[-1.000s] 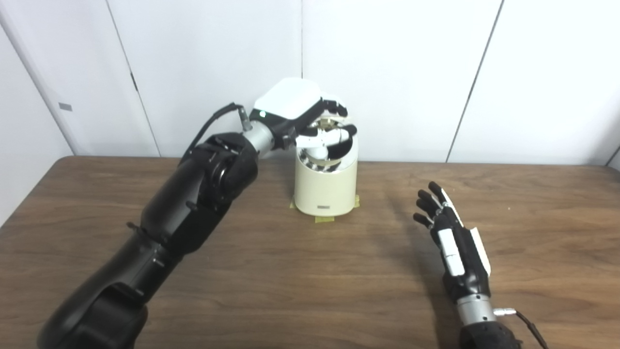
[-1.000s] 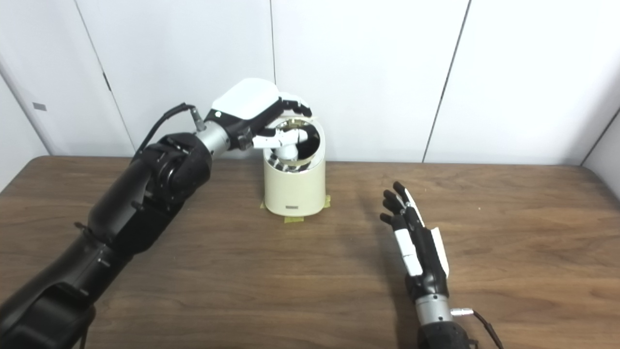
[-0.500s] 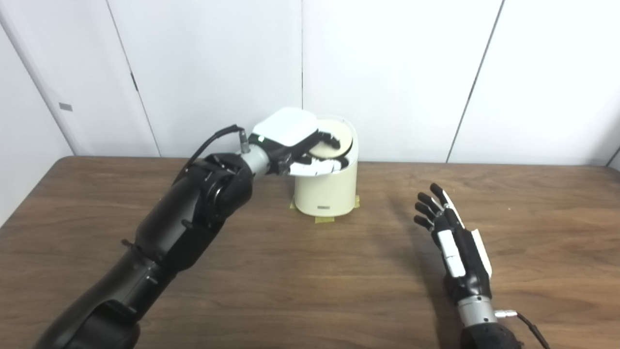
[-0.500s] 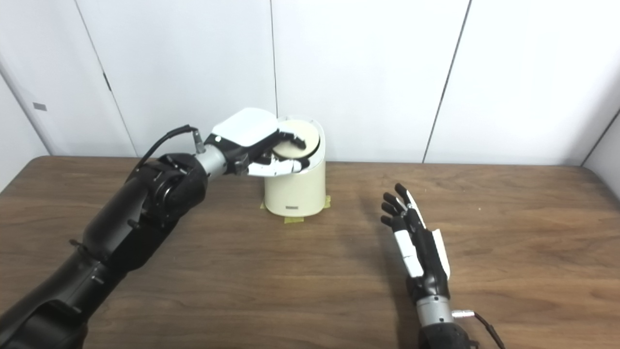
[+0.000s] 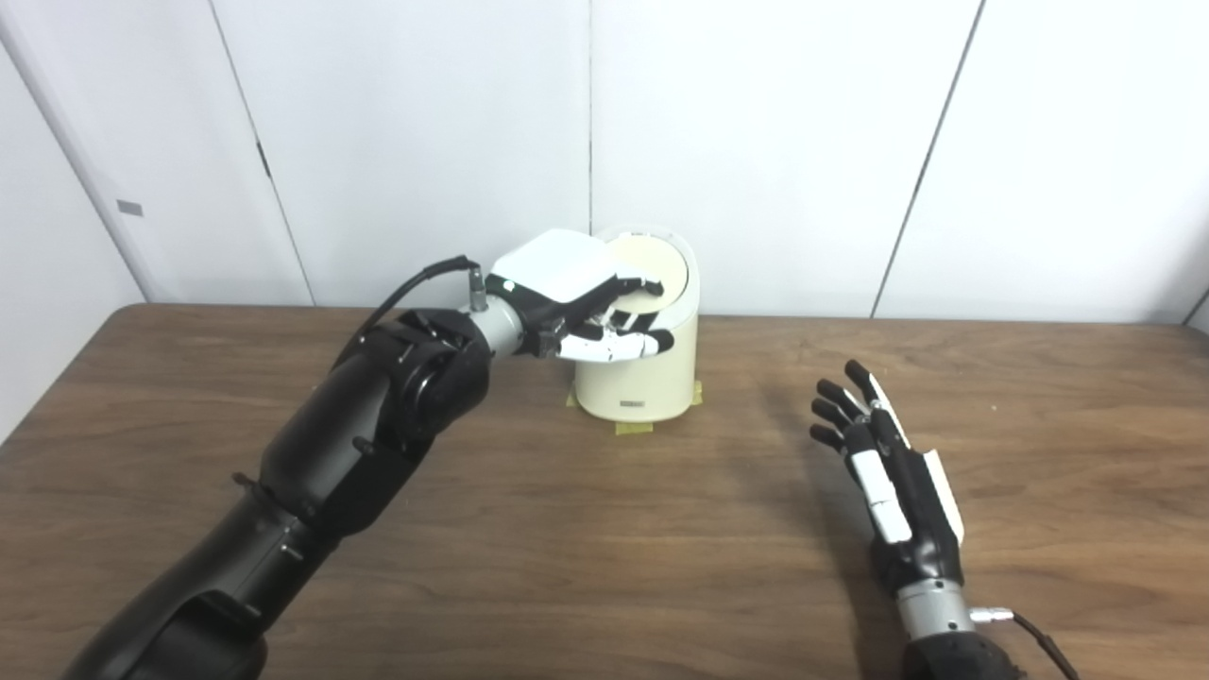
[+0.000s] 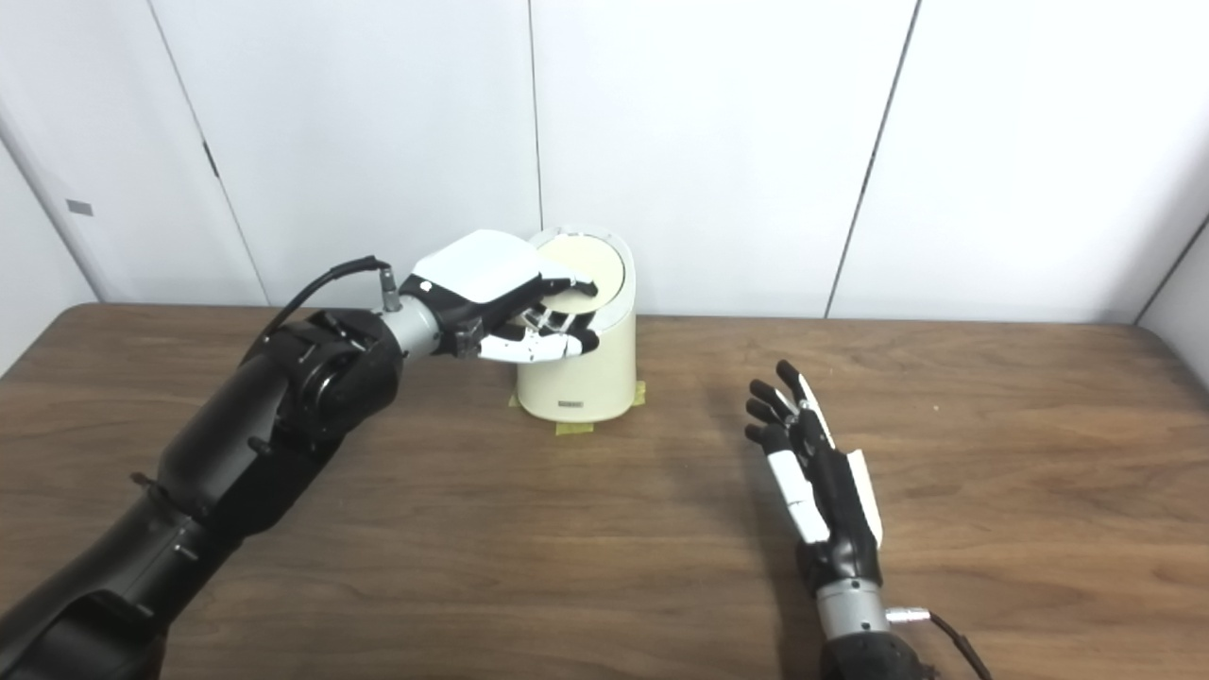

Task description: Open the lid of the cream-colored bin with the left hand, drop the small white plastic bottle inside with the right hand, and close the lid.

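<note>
The cream-colored bin [image 5: 638, 378] stands at the back of the wooden table, taped down at its base. Its round lid [image 5: 650, 274] lies shut on top. My left hand [image 5: 586, 312] is open and empty, held at the bin's upper left front, fingers spread across the rim just below the lid. My right hand [image 5: 883, 472] is open and empty, fingers spread, resting low over the table to the right of the bin. No small white bottle shows anywhere in view.
Yellow tape tabs [image 5: 635, 428] mark the bin's base. The white wall panels [image 5: 756, 142] stand right behind the bin. The table's back edge [image 5: 945, 321] runs along the wall.
The lid, held up open a second ago, has come down shut. My left hand has dropped from above the bin to its upper front and let go. The right hand has barely moved.
</note>
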